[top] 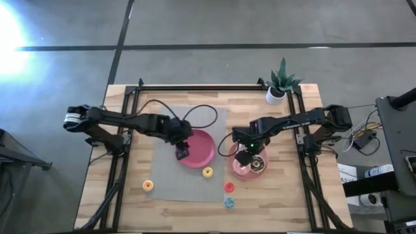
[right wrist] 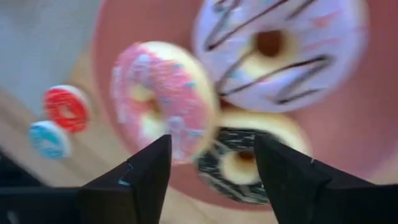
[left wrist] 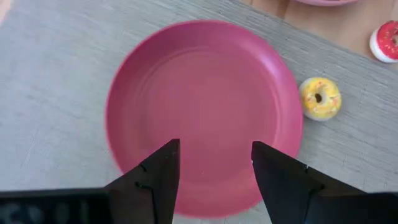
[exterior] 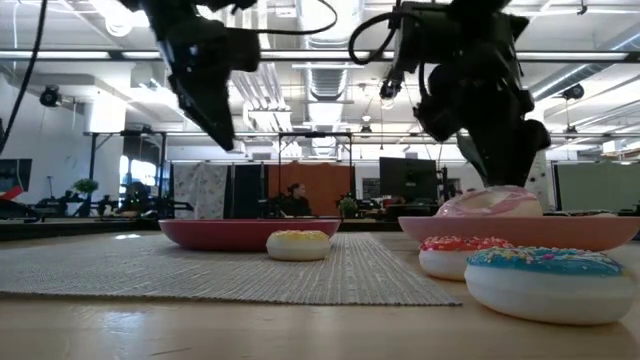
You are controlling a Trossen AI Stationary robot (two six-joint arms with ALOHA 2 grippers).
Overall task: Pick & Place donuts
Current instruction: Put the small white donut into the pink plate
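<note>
Right tool (right wrist: 211,165) hangs open and empty above three donuts (right wrist: 163,99) heaped on the pink plate (right wrist: 348,149); left tool (left wrist: 214,165), also spread and empty, hovers above the bare red plate (left wrist: 205,74), likely their destination.

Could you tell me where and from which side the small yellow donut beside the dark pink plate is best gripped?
Grip the yellow donut across its outer rim, coming straight down from above. It lies flat on the grey mat, hole up, just off the dark pink plate, so fingers should probably close along the plate's edge rather than toward it. The left claw, open above that plate, looks nearest.
</note>
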